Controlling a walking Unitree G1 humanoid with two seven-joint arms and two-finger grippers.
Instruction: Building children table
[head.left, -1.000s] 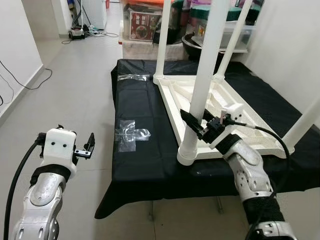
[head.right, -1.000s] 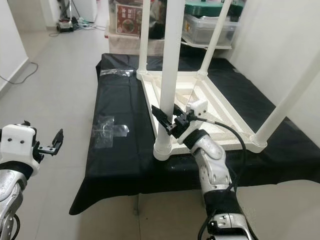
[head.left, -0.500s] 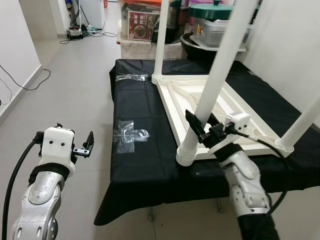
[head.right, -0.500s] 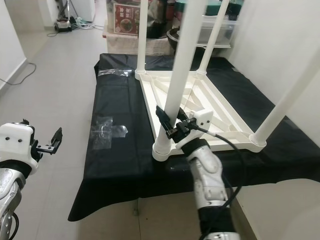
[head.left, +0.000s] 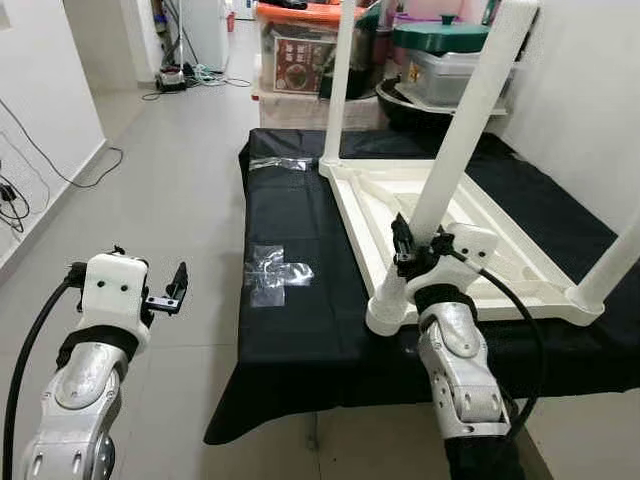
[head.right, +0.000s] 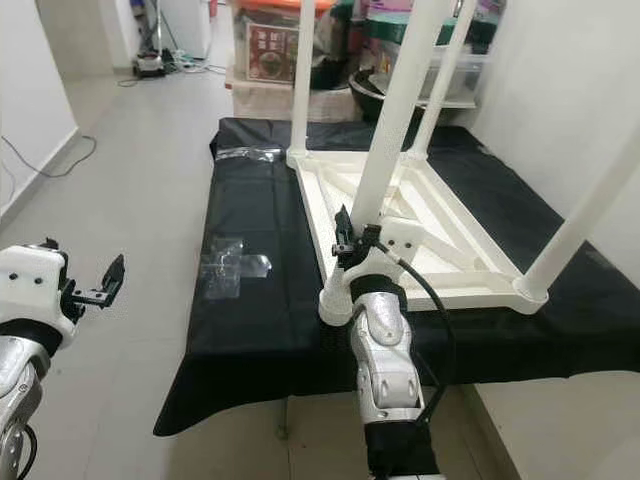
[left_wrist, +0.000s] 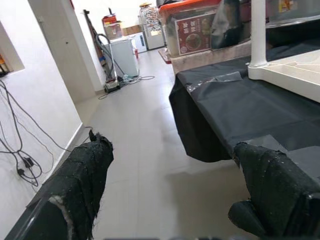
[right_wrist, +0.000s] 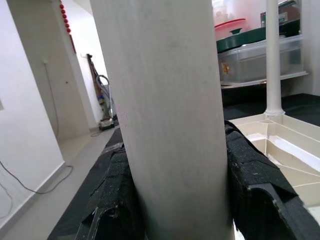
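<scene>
A white plastic children's table top (head.left: 480, 230) is seen lying upside down on a low surface draped with a black cloth (head.left: 300, 230), toward the right of the scene, with its ribbed underside facing up. Four round white legs are counted at its corners: a far-left leg (head.left: 340, 90) and a far-right leg (head.right: 450, 70) stand upright in their sockets, and a near-right leg (head.right: 590, 210) rises at a lean from the near-right corner. The near-left white tubular leg (head.left: 450, 170) is seated in its round corner socket (head.left: 385, 312) but is tilted toward the right rather than upright. It is clamped low down by the right gripper (head.left: 414, 243); in the right wrist view a black padded finger (right_wrist: 250, 175) is pressed against each side of the tube. The left gripper (head.left: 178, 292) is held out over the grey floor, well apart from the table on the left, its fingers spread with nothing between them. Strips of clear tape lie flat on the cloth to the left of the top. The assembly is judged to be nearly complete: the other legs appear fitted, and what seems left is to fit the near-left leg properly, and possibly straighten or tighten the leaning near-right one, before the table is turned onto its feet. Whether any leg is fully fastened cannot be told.
</scene>
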